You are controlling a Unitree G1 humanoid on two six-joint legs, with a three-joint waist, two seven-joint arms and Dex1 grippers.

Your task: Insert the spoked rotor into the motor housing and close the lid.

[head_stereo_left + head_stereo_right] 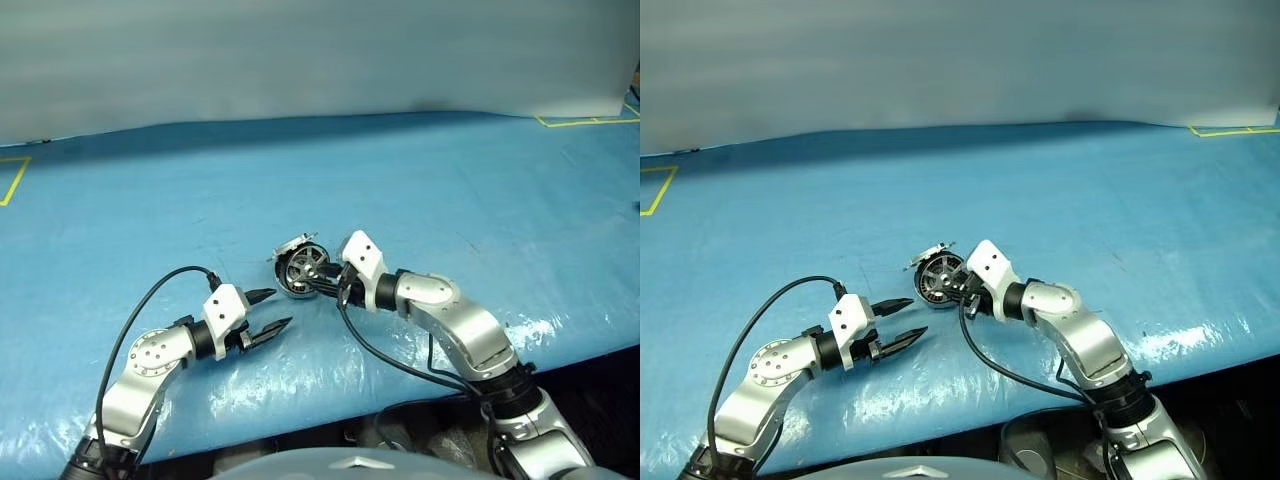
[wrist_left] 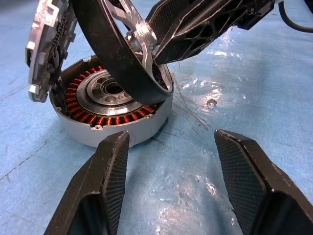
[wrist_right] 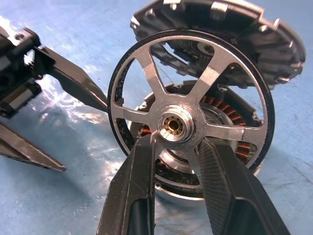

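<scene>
Right wrist view gives the best look at it: the right gripper (image 3: 178,147) has its two black fingers pinched on either side of the hub of the spoked rotor (image 3: 188,105), so the jaws stand narrow with the rotor held between them. Rotor's tilted up on edge, silver spokes facing the camera, and it sits right over the motor housing (image 2: 110,115), lower rim dipping down into the housing's open top. Can't tell if it's actually touching the copper windings or just hanging above them.

Housing is sitting flat on the blue table cover (image 1: 450,190), roughly in the middle, close to the robot. The lid (image 2: 46,46) is flipped open, standing nearly upright at the housing's far edge, behind the rotor as seen from the robot's head.

Left gripper (image 1: 268,312) is off to the left of the housing, near it but not touching anything, jaws spread wide and empty, pointing toward the housing. A black cable (image 1: 150,300) loops up from that wrist.
</scene>
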